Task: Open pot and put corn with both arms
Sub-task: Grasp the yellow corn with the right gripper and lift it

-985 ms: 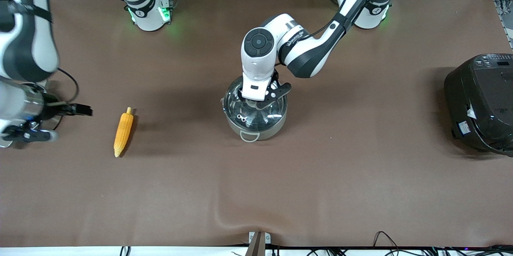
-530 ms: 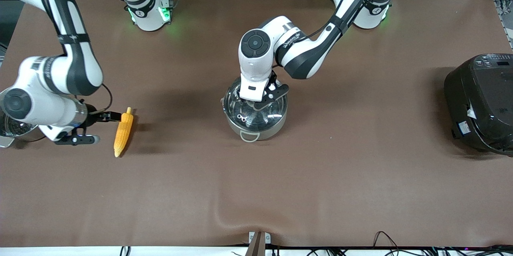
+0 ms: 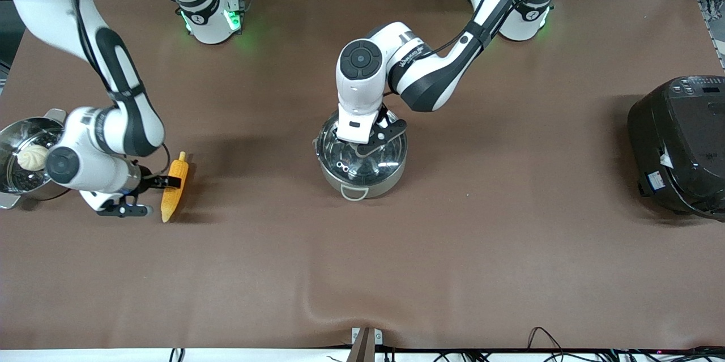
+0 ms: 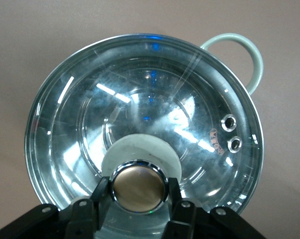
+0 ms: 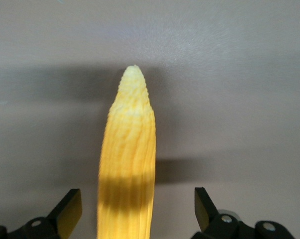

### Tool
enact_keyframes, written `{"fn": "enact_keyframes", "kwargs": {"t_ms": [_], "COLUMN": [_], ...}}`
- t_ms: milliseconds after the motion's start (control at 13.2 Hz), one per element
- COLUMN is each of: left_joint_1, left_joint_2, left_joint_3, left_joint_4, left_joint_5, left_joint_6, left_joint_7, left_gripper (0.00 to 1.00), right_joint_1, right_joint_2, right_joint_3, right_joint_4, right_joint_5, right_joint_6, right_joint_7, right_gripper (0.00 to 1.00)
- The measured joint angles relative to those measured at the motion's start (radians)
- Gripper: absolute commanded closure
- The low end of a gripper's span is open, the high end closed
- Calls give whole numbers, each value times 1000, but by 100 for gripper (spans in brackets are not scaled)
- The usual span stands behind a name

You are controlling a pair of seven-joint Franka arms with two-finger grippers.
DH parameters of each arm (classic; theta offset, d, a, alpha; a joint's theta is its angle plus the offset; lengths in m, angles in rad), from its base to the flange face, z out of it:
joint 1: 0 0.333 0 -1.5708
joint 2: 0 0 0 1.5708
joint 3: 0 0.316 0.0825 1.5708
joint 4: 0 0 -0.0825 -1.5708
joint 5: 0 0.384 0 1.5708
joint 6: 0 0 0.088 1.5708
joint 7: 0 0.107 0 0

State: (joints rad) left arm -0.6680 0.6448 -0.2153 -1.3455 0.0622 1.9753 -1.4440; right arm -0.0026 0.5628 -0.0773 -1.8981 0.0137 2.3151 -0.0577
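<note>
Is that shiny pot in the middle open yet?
No, shut. The glass lid sits on the pot; the left gripper has its fingers around the knob.

pot (image 3: 361, 172): lid (image 4: 140, 124) on, left gripper (image 4: 138, 199) fingers hug its knob (image 4: 138, 185)
corn (image 3: 174, 192): lies between the right gripper (image 5: 135, 211) spread fingers
corn to pot: bare table (image 3: 255, 192)

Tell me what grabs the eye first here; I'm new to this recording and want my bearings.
At mid-table the left hand sits with its fingers on either side of the lid's knob on the shiny pot. Toward the right arm's end, the right hand straddles the yellow corn, open. A big black cooker sits at the left arm's end.
</note>
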Motion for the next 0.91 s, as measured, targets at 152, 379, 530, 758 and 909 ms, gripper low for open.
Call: {"fn": "enact_keyframes", "kwargs": {"t_ms": [152,379,530,758,909], "left_joint_1": [0,0,0,0,1], "left_joint_2": [1,1,1,1,-3], "left_joint_3": [0,0,0,0,1], "left_joint_4": [1,1,2,3,6], "left_joint_5": [0,0,0,0,0], "left_joint_6": [0,0,0,-1,-1], "left_joint_7": [-1,-1,-1,-2,-3], "left_gripper": [81,100,100,100,100], "right_joint_1": [0,0,0,0,1], "right_joint_2": [33,33,33,33,33], "right_joint_3": [1,0,1,1,3], "right_joint_4": [3,4,3,0,-2], "right_joint_5": [0,0,1,18,57], "right_joint_6": [21,15,8,1,-3], "right_joint_7": [0,1,1,2,2], "right_gripper": [0,0,0,95,98]}}
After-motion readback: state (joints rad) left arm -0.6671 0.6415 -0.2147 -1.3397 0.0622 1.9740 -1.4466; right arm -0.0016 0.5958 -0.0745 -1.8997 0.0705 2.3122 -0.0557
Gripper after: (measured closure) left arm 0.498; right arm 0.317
